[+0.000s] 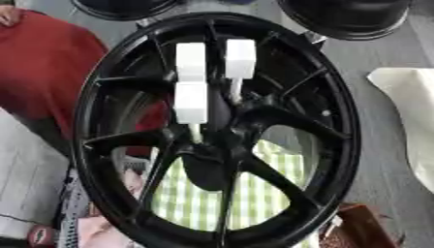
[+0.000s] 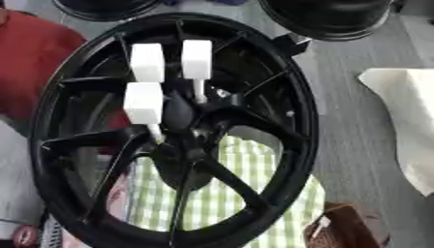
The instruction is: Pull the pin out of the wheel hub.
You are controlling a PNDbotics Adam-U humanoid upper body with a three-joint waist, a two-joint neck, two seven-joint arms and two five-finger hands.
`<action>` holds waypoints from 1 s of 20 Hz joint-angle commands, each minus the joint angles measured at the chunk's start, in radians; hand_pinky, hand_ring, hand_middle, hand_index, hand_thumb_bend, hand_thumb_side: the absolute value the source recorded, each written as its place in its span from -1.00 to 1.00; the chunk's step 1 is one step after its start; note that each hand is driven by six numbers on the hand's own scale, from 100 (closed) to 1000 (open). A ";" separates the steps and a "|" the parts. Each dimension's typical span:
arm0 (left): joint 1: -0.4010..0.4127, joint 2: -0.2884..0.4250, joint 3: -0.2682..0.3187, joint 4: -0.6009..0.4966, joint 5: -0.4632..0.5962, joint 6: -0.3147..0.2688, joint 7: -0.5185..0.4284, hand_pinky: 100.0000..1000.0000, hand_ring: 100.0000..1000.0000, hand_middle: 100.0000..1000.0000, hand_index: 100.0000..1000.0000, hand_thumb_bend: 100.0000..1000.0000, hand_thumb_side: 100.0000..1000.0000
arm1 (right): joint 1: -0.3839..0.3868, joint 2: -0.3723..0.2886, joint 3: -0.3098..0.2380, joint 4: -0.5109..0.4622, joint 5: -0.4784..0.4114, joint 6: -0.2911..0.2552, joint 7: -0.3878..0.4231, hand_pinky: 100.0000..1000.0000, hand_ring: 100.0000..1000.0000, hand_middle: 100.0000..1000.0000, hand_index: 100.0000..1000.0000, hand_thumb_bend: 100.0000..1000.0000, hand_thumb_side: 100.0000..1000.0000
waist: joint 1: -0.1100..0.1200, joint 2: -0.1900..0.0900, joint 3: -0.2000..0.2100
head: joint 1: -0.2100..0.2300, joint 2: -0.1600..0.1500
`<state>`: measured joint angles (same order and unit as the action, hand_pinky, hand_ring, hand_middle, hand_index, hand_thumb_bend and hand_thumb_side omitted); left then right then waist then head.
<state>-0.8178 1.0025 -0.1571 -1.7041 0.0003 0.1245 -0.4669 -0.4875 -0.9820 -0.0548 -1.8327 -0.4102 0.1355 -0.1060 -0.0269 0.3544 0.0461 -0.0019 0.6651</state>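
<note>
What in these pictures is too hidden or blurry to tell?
- Robot hands: in neither view.
- White blocks on thin stems at the wheel hub: which is the pin, or how deep the stems go, is blurred against black.
- Green checked cloth: partly hidden behind the spokes.
- Brown object: cut off by the bottom edge.

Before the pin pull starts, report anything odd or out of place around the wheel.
Three white blocks with thin stems sit at the hub of the black wheel, apparently the pins. No robot hand is in view. Nothing looks spilled or damaged.
</note>
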 commanded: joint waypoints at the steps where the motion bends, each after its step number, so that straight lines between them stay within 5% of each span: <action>1: -0.054 0.006 -0.017 0.031 -0.041 -0.021 -0.083 0.66 0.50 0.35 0.68 -0.20 -0.01 | -0.009 -0.034 -0.008 -0.003 0.010 0.000 0.005 0.24 0.13 0.09 0.41 -0.85 -0.20 | 0.000 -0.031 -0.002 | -0.003 -0.010; 20: -0.217 -0.123 -0.161 0.152 -0.124 -0.059 -0.341 0.68 0.54 0.40 0.69 -0.14 -0.12 | -0.007 -0.026 0.004 0.006 0.018 0.002 0.016 0.24 0.13 0.09 0.41 -0.86 -0.19 | 0.001 -0.039 -0.013 | -0.005 -0.012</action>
<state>-1.0131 0.8649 -0.3228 -1.5500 -0.1224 0.0687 -0.7948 -0.4836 -0.9817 -0.0424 -1.8248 -0.4024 0.1393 -0.0932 -0.0270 0.3448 0.0340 -0.0029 0.6650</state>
